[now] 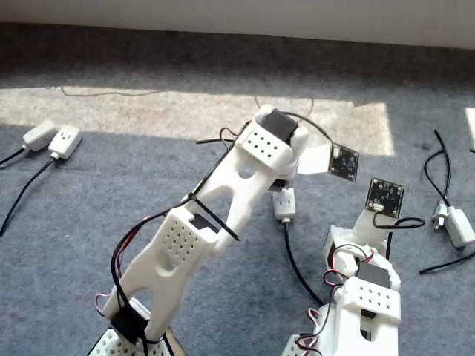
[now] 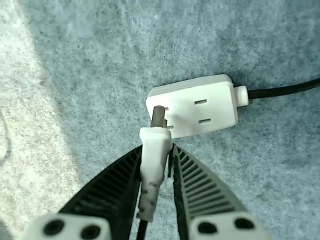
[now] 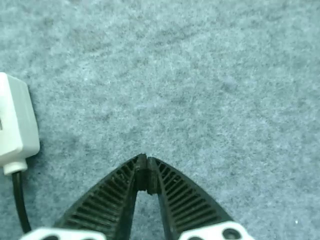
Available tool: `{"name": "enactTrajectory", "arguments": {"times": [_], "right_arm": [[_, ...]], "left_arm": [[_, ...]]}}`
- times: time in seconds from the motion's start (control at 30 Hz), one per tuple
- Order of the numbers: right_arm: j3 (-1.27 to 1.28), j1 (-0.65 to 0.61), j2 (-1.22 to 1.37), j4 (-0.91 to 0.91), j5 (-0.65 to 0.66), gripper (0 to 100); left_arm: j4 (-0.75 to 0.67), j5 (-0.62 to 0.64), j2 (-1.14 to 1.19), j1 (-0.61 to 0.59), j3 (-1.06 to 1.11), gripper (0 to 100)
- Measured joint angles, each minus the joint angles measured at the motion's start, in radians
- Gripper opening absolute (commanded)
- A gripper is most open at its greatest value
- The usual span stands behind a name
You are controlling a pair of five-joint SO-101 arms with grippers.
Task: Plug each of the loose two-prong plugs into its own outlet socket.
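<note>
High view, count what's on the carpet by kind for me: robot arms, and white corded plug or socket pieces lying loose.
Arms: 2, the left arm and the right arm.
White corded pieces: 5, the left pair, the middle socket, the right pair.
Total: 7.

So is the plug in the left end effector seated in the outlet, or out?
Out. The white two-prong plug, gripped by the left end effector, shows a bare prong over one end of the outlet, outside its slots.
</note>
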Motion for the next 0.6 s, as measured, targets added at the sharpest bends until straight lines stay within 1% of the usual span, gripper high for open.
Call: {"name": "enactTrajectory", "arguments": {"times": [0.17, 0.37, 0.43, 0.6], "right_arm": [[0.000, 0.000, 0.000, 0.000, 0.000, 0.6], [0.000, -0.018, 0.000, 0.000, 0.000, 0.6], [0.000, -0.072, 0.000, 0.000, 0.000, 0.6], [0.003, -0.264, 0.000, 0.000, 0.000, 0.9]], "left_arm": [[0.000, 0.000, 0.000, -0.008, 0.000, 1], [0.000, -0.006, 0.000, -0.044, 0.009, 1], [0.000, -0.021, 0.000, -0.054, 0.035, 1], [0.000, -0.031, 0.000, -0.051, 0.072, 1]]}}
